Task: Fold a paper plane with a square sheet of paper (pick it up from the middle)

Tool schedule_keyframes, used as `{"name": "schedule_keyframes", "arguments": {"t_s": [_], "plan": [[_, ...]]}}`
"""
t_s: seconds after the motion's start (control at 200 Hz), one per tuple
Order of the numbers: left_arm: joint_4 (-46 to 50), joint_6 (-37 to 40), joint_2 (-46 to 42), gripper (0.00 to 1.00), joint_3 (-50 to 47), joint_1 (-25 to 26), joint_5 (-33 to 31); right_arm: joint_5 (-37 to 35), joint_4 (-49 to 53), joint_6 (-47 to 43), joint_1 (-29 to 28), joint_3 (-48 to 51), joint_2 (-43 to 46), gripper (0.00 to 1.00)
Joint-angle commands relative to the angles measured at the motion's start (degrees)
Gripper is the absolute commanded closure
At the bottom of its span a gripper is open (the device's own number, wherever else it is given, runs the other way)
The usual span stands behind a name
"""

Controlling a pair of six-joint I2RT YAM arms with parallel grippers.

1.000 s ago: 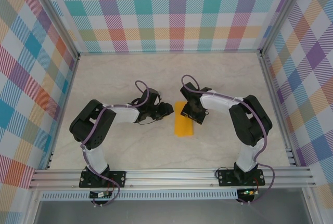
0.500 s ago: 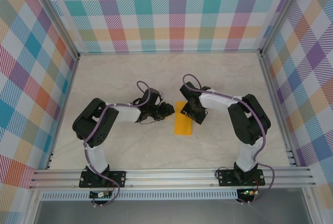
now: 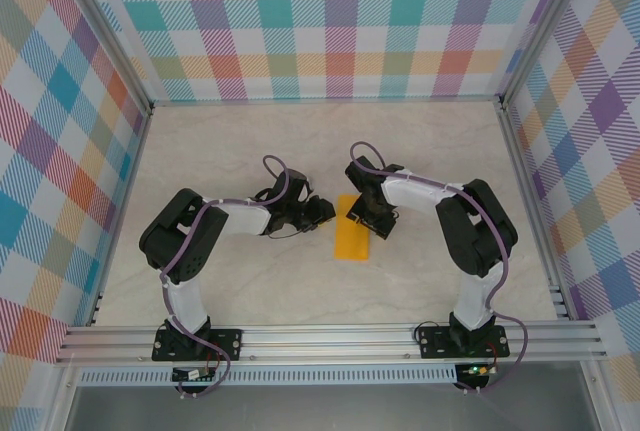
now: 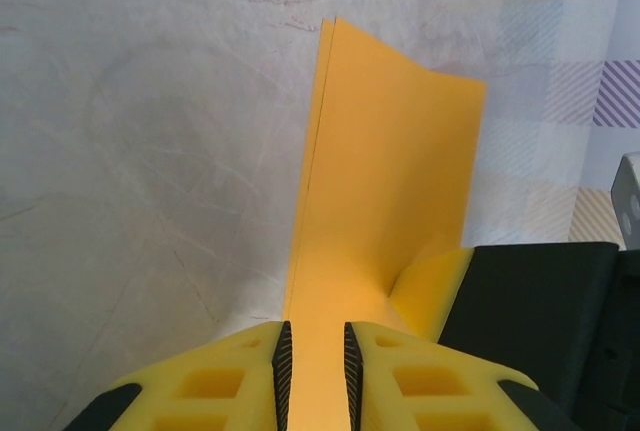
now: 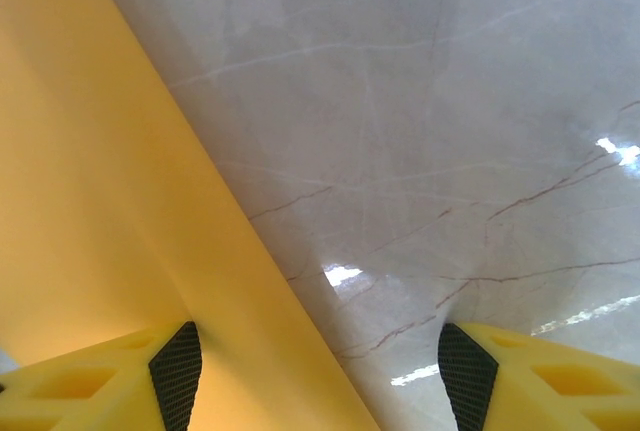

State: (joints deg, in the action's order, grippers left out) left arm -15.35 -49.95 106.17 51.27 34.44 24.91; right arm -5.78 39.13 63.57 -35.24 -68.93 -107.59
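The square sheet of paper [image 3: 351, 239] lies mid-table, folded into a narrow orange-yellow strip. My left gripper [image 3: 322, 211] sits low at the strip's left edge. In the left wrist view the jaws [image 4: 317, 361] stand a narrow gap apart, open, and the paper [image 4: 390, 171] shows through that gap. My right gripper [image 3: 362, 217] is at the middle of the strip's right edge, open wide [image 5: 320, 376]. One of its fingers is over the paper [image 5: 110, 211] and the other over bare table. That yellow finger [image 4: 440, 286] presses a dent into the sheet.
A marble-look tabletop [image 3: 230, 151] is enclosed by plaid walls [image 3: 330, 31] at the back and sides. An aluminium rail [image 3: 330, 341] runs along the near edge at the arm bases. Both arms bend inward, their wrists close together at the centre.
The left jaws have narrowed a little. The left wrist has crept slightly toward the paper, which stays almost where it was.
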Motion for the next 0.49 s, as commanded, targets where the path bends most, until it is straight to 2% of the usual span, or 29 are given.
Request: {"name": "schedule_keyframes", "arguments": {"t_s": [0.0,0.49], "plan": [[0.4,0.4,-0.2,0.77,1.2,1.0,-1.3,0.8,1.2,-2.7,0.2,1.8,-3.4,0.32],[1.4,0.7,-0.3,0.78,1.7,1.0,-2.0,2.8,1.1,-1.5,0.4,0.6,-5.8,0.32]]}}
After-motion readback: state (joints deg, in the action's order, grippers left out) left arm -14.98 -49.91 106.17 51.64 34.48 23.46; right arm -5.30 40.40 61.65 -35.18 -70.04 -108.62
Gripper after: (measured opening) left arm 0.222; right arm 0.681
